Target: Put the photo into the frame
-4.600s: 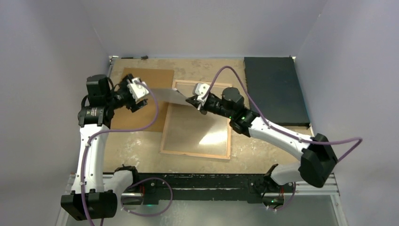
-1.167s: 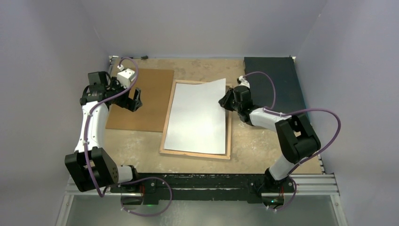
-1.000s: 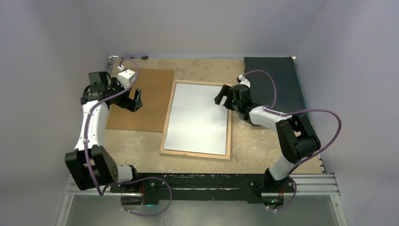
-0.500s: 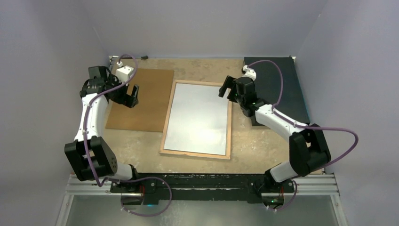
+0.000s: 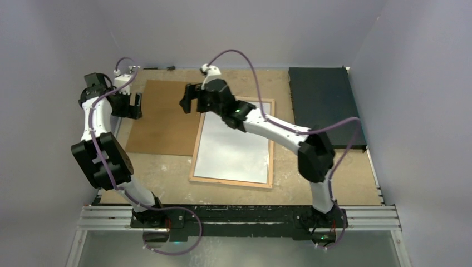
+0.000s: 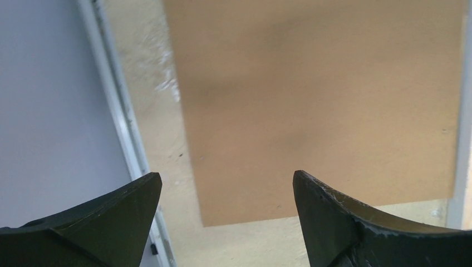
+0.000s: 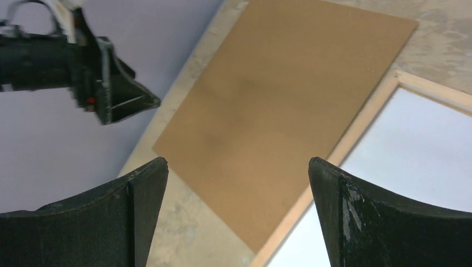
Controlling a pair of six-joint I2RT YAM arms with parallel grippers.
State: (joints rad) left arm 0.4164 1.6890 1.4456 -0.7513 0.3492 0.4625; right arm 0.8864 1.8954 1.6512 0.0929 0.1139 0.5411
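Left claw [image 6: 225,178], spread wide and empty, hovers over the brown backing board [image 6: 311,111]; right claw [image 7: 238,162], equally wide, holds nothing above the frame [image 7: 352,139] edge.

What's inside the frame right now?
The photo lies inside the frame, plain white side up, filling it. Its picture side and anything beneath are covered; the right arm hides part of the far end.

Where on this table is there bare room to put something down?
Bare table runs along the near edge, in front of the brown backing board and the frame, widest nearer than the black mat. Crowded at far left: the left gripper and right gripper, both open, hover over that board.
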